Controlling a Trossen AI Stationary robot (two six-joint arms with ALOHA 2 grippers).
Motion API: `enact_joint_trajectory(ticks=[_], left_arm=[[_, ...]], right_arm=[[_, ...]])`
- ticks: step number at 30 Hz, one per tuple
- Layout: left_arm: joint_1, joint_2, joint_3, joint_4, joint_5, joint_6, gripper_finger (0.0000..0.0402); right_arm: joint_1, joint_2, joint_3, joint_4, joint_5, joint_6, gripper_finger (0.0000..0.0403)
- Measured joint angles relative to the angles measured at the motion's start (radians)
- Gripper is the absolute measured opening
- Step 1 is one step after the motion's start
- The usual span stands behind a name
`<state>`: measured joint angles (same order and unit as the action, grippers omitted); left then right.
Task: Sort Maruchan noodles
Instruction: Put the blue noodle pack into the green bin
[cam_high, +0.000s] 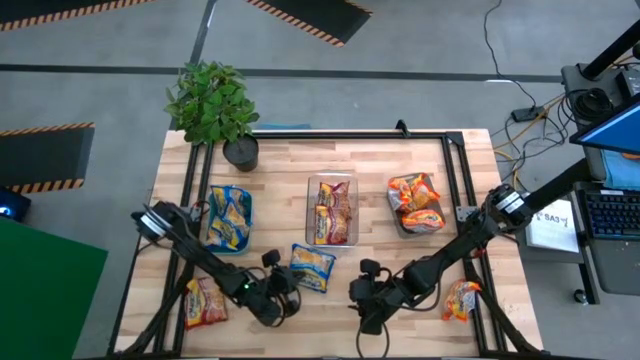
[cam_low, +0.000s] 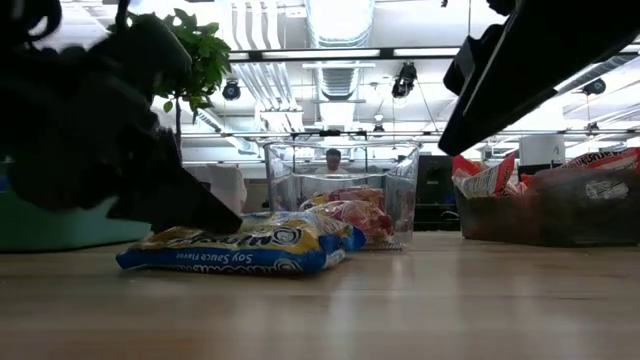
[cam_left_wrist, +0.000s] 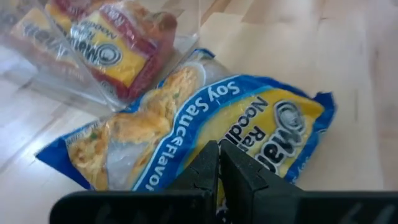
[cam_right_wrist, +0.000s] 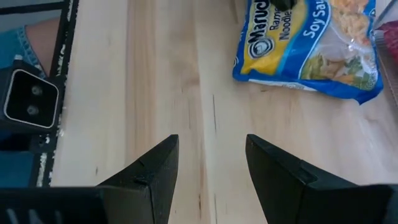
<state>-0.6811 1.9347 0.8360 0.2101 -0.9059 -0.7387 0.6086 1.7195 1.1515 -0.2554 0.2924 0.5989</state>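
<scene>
Packet (cam_left_wrist: 205, 124) lies just beyond pressed-together left fingers (cam_left_wrist: 214, 171); right fingers (cam_right_wrist: 273, 165) spread.

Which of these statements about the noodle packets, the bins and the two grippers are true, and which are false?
1. The blue-edged packet lies on the bare table. True.
2. The clear bin is empty. False: it holds maroon-pink-edged packets.
3. The right gripper is open with nothing between its fingers. True.
4. The left gripper is wide open. False: its fingers are shut together, close to the blue-edged packet.
5. The potted plant stands between the two arms. False: it stands at the table's far edge, behind the bins.
</scene>
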Motion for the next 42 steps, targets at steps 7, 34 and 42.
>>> enact_joint_trajectory(ticks=[7, 34, 42], left_arm=[[0.003, 0.031, 0.001, 0.056, 0.017, -0.023, 0.0002], [-0.038, 0.040, 0.336, -0.582, 0.096, 0.078, 0.0000], [-0.060, 0.045, 0.377, -0.725, 0.015, 0.007, 0.0000]], right_arm=[[0.000, 0.000, 0.000, 0.000, -0.001, 0.040, 0.0176], [-0.073, 0.000, -0.131, 0.095, 0.073, 0.621, 0.0233], [-0.093, 0.000, -0.206, 0.274, 0.131, 0.615, 0.0273]])
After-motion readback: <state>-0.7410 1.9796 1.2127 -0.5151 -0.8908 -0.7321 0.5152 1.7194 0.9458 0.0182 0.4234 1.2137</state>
